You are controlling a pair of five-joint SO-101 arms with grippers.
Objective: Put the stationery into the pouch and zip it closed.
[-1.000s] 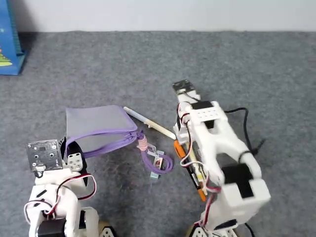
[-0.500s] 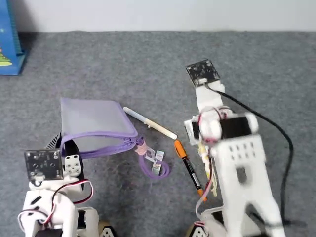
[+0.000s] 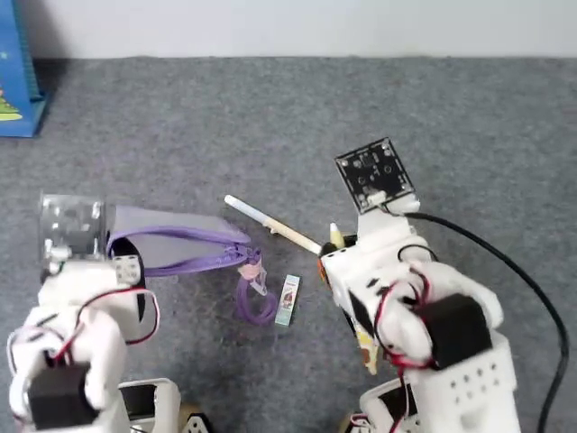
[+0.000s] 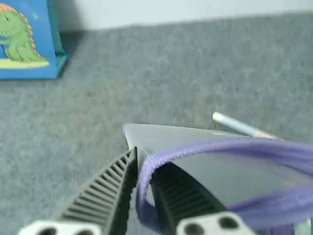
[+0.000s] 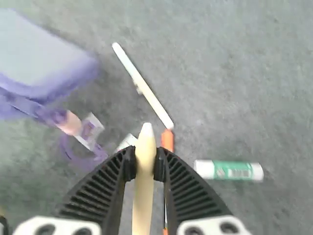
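The purple pouch (image 3: pixel 171 236) lies on the grey table (image 3: pixel 270 117), lifted at one end; what it holds cannot be made out. The left gripper (image 4: pixel 142 164) is clamped on the pouch's zip edge. The right gripper (image 5: pixel 145 152) grips a cream pen (image 5: pixel 145 139), upright between its jaws, over the loose stationery beside the pouch. Three more pieces lie on the table: a white pen (image 5: pixel 142 90), a green-and-white glue stick (image 5: pixel 229 170) and an orange marker (image 5: pixel 167 139). A small flat tag (image 3: pixel 287 300) lies by the pouch's strap loop (image 3: pixel 252 305).
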